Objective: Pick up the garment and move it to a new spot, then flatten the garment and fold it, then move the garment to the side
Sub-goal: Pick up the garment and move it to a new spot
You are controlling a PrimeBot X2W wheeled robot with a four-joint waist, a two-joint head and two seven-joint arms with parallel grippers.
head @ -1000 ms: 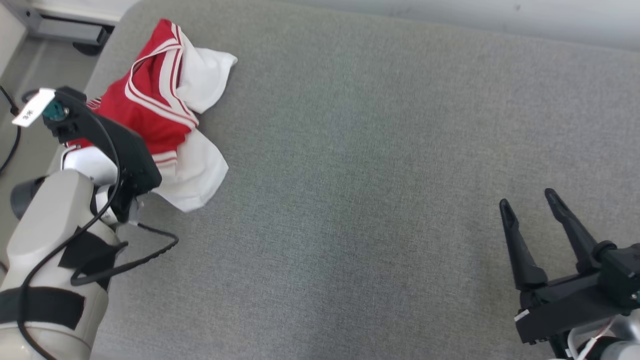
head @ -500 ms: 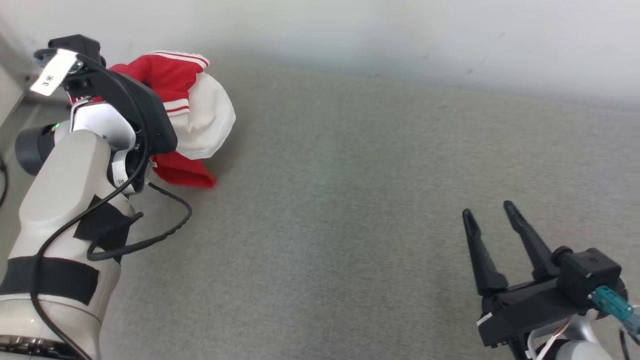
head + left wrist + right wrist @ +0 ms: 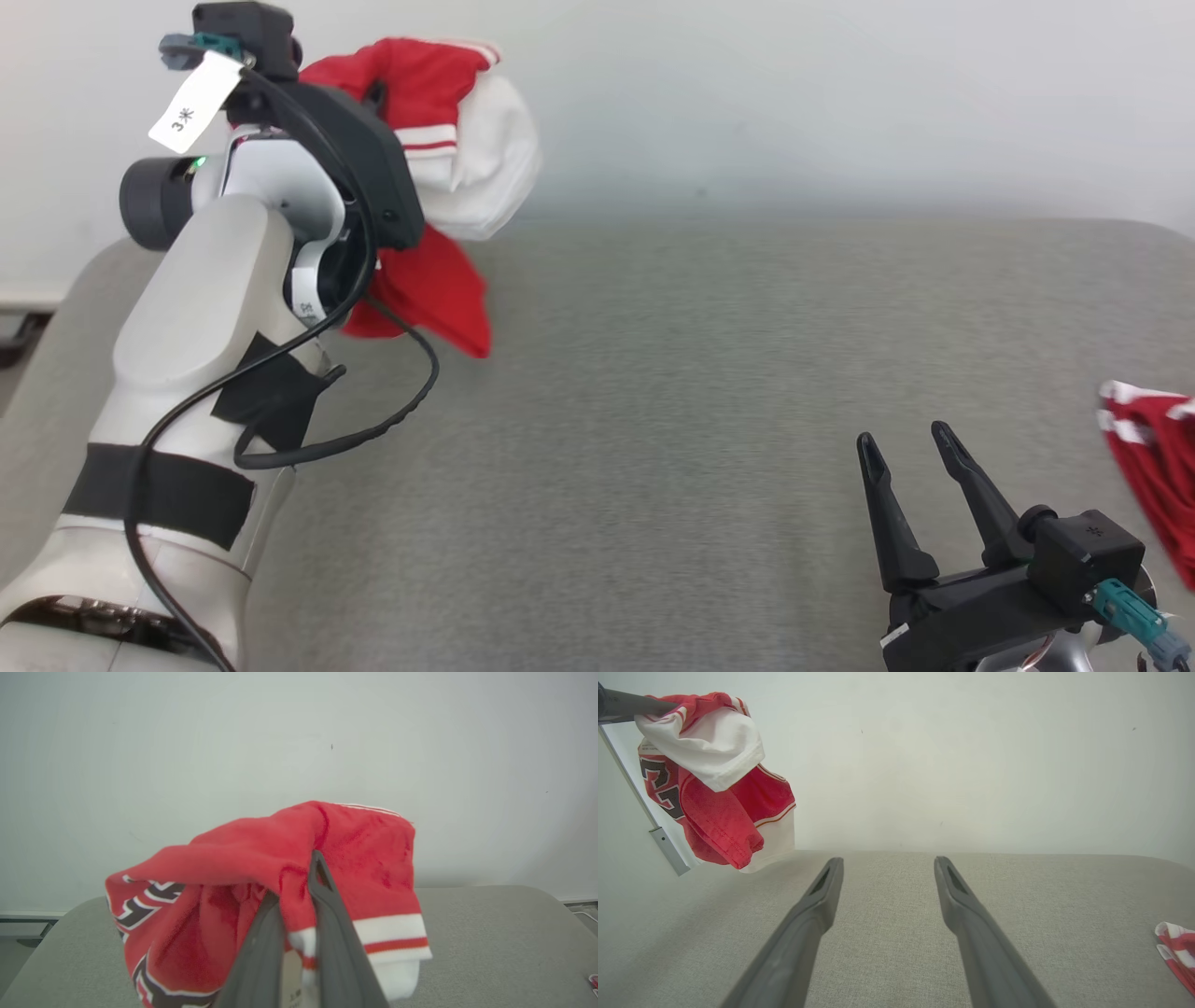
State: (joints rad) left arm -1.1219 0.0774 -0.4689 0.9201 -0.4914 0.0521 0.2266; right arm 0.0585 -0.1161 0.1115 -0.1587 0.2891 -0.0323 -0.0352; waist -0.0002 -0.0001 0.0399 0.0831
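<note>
Since one second ago the left arm has risen, and the garment (image 3: 439,89) that was lying on the grey bench (image 3: 700,373) now hangs in the air in front of the pale wall (image 3: 840,93). As far as one can see, it is free of the surface. From the head camera it sits at about 11 o'clock.

In the left wrist view, the left hand (image 3: 295,891) has its two fingers nearly together, and they pinch the red cloth close to the hem with white and red stripes. The garment lies over the fingertips and falls around them. Its black and white lettering is at 8 o'clock from the fingers and a white part at 4 o'clock.

At 5 o'clock in the head view, the right hand (image 3: 901,434) waits low over the bench with its fingers spread wide and nothing between them, well apart from the garment. A second red and white cloth (image 3: 1148,448) lies at 3 o'clock, at the edge of that view.
</note>
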